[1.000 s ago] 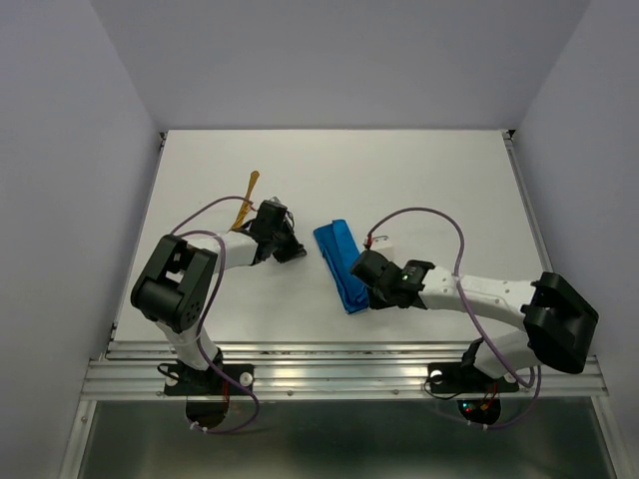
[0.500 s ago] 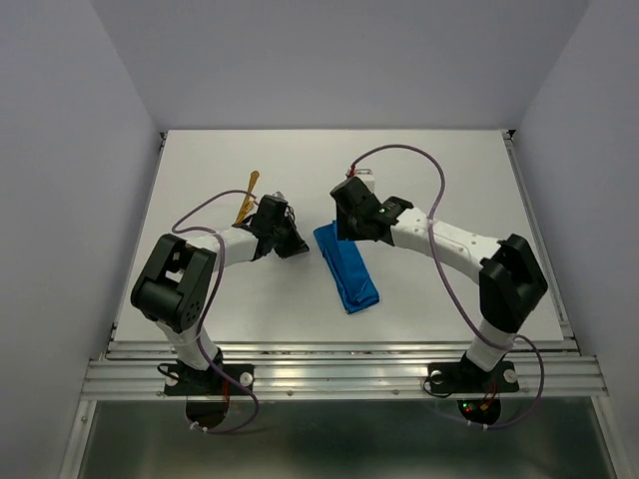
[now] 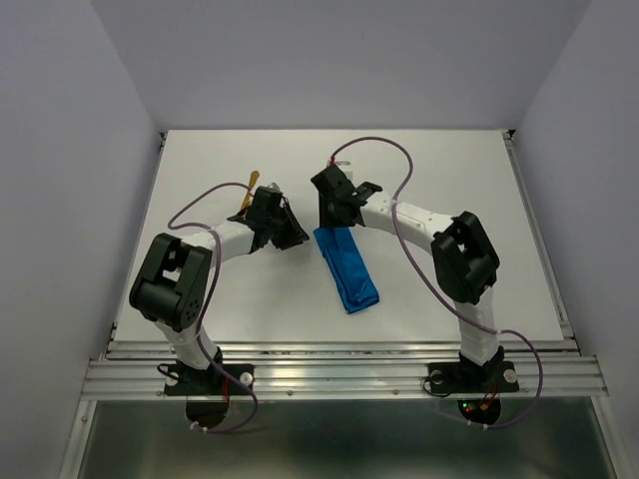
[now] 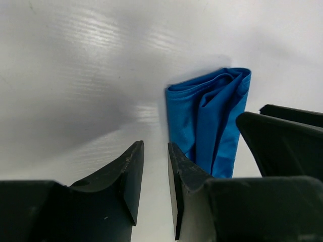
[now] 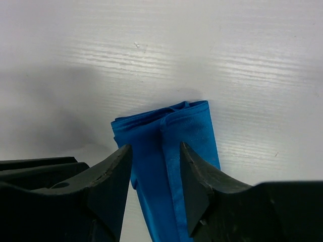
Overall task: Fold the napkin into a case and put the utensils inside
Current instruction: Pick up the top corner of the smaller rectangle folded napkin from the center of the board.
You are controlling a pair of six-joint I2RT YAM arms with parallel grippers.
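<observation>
I see the blue case (image 3: pixel 347 267) lying flat on the white table (image 3: pixel 449 170), about in the middle. It is a long, thin folded cloth. One end points away from the arms and a bit to the left. The other end points back toward the arms and a bit to the right.

My right gripper (image 5: pixel 155 151) hangs over the far end of the case. Its two fingers are spread apart, and from the wrist camera I see the blue end of the case on the table between them. The fingers are not pinching the cloth. They hold nothing.

My left gripper (image 4: pixel 155 151) is just beside that same end of the case, on its left side. Its fingers have a small gap between them. I see only bare table in the gap, so it holds nothing too. The blue cloth shows right behind one finger, and I cannot tell if they touch.

The golden utensils (image 3: pixel 252 186) lie on the table on the far side of the left gripper, away from the case. The gripper hides part of them, so I cannot count them. They are not in the case.
</observation>
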